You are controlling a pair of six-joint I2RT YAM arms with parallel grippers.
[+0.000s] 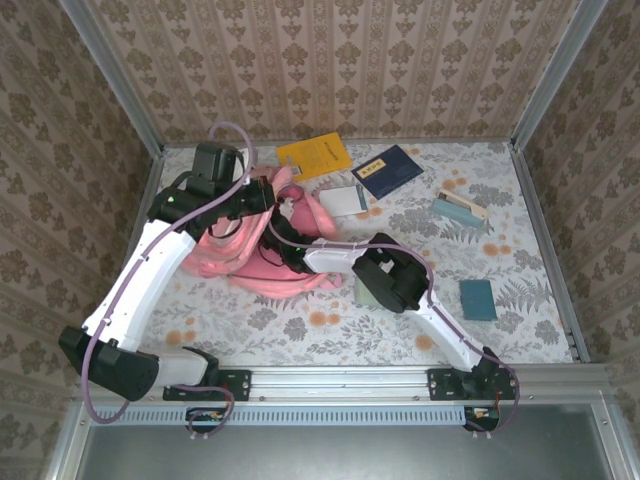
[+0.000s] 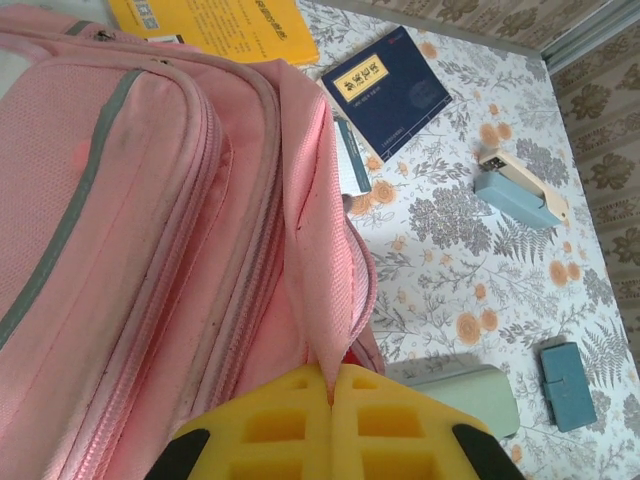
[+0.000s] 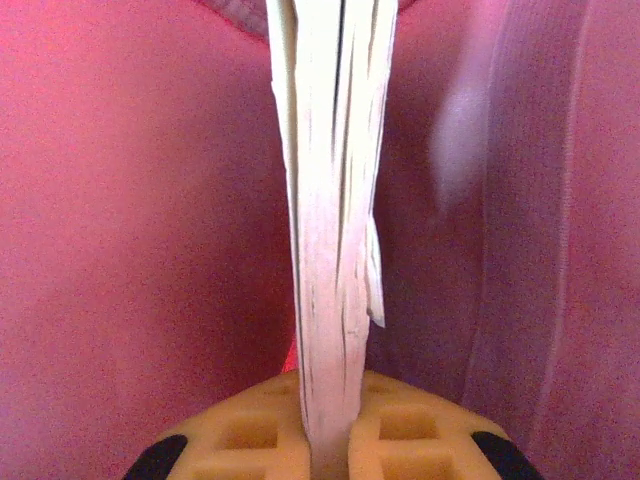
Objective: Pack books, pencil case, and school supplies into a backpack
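Left end effector (image 2: 331,377): yellow fingers pressed together, clamped on a pink fabric flap at the edge of the backpack (image 2: 130,250). The flap stands up from the bag between the pads.

Right end effector (image 3: 330,425): clamped on a thin book (image 3: 325,180), seen edge-on with the white page block upright between the pads. Pink fabric surrounds it on both sides. Cover colour cannot be told.

Backpack lies on the floral table (image 1: 300,325), left of centre, with both arms reaching to it in the top view.

On the table, apart from the bag:
- yellow-orange book (image 1: 315,155), flat at the far edge, just beyond the backpack.
- navy book (image 1: 388,170) with gold label, flat, right of the yellow one.
- whitish-grey pad (image 1: 342,200), just beside the bag's right edge.
- teal-and-cream piece (image 1: 460,209), to the right, well apart from the bag.
- small teal piece (image 1: 478,299), near right.
- pencil case (image 2: 470,395), mint-green, lying just right of the backpack's near corner.
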